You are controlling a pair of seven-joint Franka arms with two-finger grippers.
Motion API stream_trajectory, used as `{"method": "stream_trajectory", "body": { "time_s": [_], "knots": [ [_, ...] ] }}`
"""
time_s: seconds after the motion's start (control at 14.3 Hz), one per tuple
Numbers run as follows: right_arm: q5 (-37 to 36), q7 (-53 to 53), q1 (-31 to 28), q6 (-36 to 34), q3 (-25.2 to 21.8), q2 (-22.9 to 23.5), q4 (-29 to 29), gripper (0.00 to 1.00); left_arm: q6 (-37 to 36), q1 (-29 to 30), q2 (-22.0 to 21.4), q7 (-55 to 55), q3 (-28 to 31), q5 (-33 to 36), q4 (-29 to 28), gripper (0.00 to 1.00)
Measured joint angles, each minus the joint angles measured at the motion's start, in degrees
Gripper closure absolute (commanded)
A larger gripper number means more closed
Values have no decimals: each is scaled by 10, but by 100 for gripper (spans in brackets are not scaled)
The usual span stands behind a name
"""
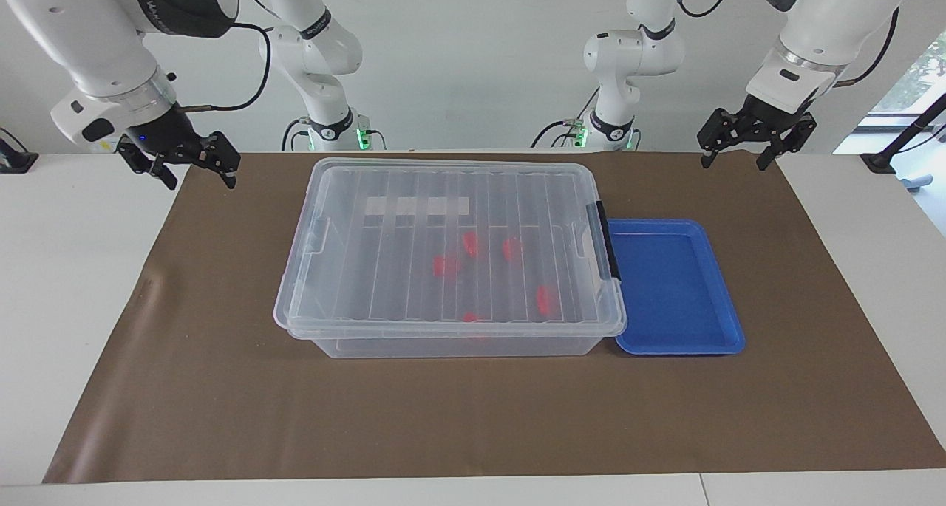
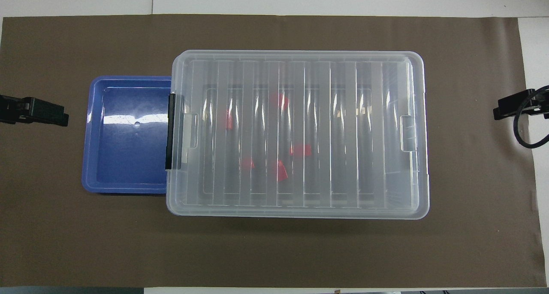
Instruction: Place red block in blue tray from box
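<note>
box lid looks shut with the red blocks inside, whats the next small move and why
Probably bring the left gripper, open and raised clear, down to the black clip handle at the tray end of the box. The lid covers the red blocks, and the blue tray holds none. The right gripper waits, open.

box [image 1: 451, 258]: clear plastic, ribbed see-through lid, black clip handle [image 1: 606, 240], white label strip [image 1: 417, 206]. red blocks [image 2: 300, 150] inside, bright red, blurred through the ribs. blue tray [image 1: 676, 288]: solid bright blue. mat [image 1: 473, 417]: plain brown on white table [image 1: 74, 269]. arms white, grippers black.
</note>
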Motion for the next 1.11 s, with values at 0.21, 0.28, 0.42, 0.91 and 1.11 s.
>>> {"method": "stream_trajectory", "body": {
  "time_s": [0.21, 0.28, 0.42, 0.91, 1.11],
  "knots": [
    [0, 0, 0, 0, 0, 0, 0, 0, -1, 1, 0, 0, 2, 0, 0, 0],
    [0, 0, 0, 0, 0, 0, 0, 0, -2, 5, 0, 0, 2, 0, 0, 0],
    [0, 0, 0, 0, 0, 0, 0, 0, -4, 13, 0, 1, 2, 0, 0, 0],
    [0, 2, 0, 14, 1, 0, -2, 0, -5, 15, 0, 2, 2, 0, 0, 0],
    [0, 59, 0, 43, 28, 4, -15, 0, -5, 15, 0, 2, 2, 0, -1, 0]
  ]
}}
